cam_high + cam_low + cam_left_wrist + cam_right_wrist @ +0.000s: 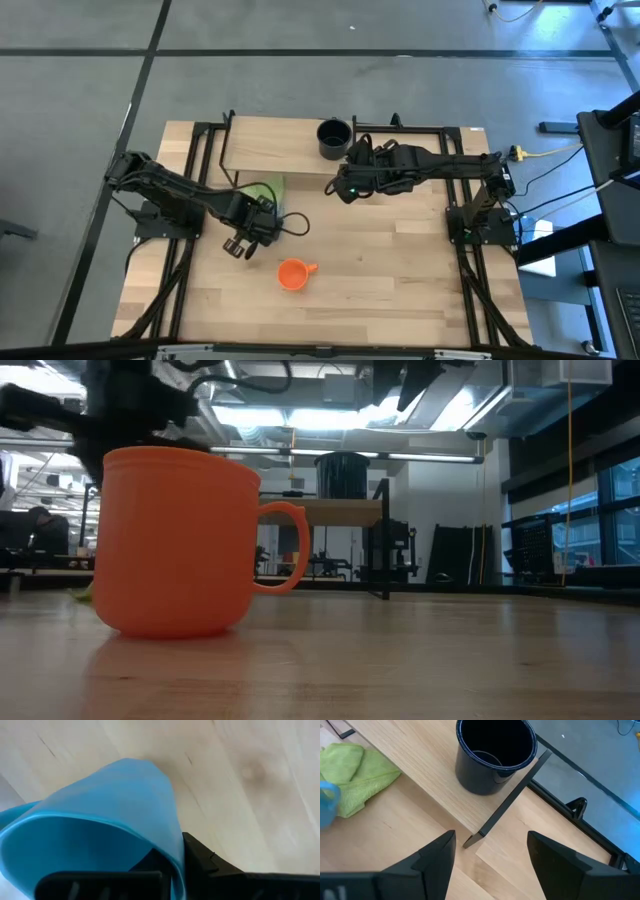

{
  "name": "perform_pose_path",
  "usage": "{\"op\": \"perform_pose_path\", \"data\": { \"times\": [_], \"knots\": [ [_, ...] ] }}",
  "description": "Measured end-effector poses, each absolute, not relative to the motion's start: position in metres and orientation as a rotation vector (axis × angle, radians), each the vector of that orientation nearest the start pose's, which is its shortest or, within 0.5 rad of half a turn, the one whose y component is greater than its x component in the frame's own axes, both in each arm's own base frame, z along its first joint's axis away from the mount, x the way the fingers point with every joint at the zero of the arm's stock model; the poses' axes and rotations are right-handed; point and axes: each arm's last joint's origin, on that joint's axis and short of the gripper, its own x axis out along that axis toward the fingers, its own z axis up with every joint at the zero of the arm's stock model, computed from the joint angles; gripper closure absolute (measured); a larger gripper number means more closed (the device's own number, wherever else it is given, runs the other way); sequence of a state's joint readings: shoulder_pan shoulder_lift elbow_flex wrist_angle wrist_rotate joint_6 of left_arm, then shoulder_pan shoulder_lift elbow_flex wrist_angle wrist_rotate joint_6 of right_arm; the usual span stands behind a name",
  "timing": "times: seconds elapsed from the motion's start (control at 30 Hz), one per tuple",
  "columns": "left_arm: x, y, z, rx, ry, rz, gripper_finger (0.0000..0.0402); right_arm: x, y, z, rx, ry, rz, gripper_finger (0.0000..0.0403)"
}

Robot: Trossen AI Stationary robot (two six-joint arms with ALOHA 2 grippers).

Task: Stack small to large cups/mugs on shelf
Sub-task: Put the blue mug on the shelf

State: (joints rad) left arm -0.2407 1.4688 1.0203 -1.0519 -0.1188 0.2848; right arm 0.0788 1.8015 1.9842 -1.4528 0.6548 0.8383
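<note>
The light blue mug (100, 815) fills the left wrist view, and my left gripper (243, 238) is shut on it near the table's left side, beside the green cloth. In the high view the gripper hides this mug. A sliver of it (327, 802) shows in the right wrist view. The small orange mug (292, 273) stands upright on its base on the tabletop, close to the low camera (175, 540). The dark navy mug (334, 138) stands upright on the shelf (275, 145), near its right end (495, 755). My right gripper (340, 188) is open, just near of the shelf and touching nothing. My left gripper holds the light blue mug by its rim wall (175, 855), one finger inside the mug and one finger (210, 867) outside it. The mug's open mouth faces the wrist, so the mug lies tilted in the hold. Whether it is lifted clear of the table I cannot tell.
A crumpled green cloth (262, 190) lies on the table at the shelf's near edge (355, 775). A black cable loop (295, 225) hangs by the left gripper. The shelf's black legs (505, 802) stand at its ends. Bare tabletop (400, 270) stretches right of the orange mug.
</note>
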Motion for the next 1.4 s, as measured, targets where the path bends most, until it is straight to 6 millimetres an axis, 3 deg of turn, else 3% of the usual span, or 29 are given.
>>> {"op": "perform_pose_path", "data": {
  "times": [0.27,0.57,1.07,1.4],
  "knots": [
    [0.234,-0.058,0.222,0.445,1.484,-0.234,0.0387,0.338,0.009,0.377,0.253,0.885,-0.938,0.0155],
    [0.232,-0.074,0.230,0.219,1.448,-0.373,0.0387,0.337,0.009,0.377,0.271,0.880,-0.951,0.0155],
    [0.219,-0.082,0.213,0.286,1.526,-0.285,0.0387,0.351,0.016,0.378,0.388,0.782,-0.879,0.0155],
    [0.214,-0.080,0.213,0.291,1.585,-0.263,0.0383,0.379,0.017,0.354,0.485,0.697,-0.746,0.0155]
  ]
}}
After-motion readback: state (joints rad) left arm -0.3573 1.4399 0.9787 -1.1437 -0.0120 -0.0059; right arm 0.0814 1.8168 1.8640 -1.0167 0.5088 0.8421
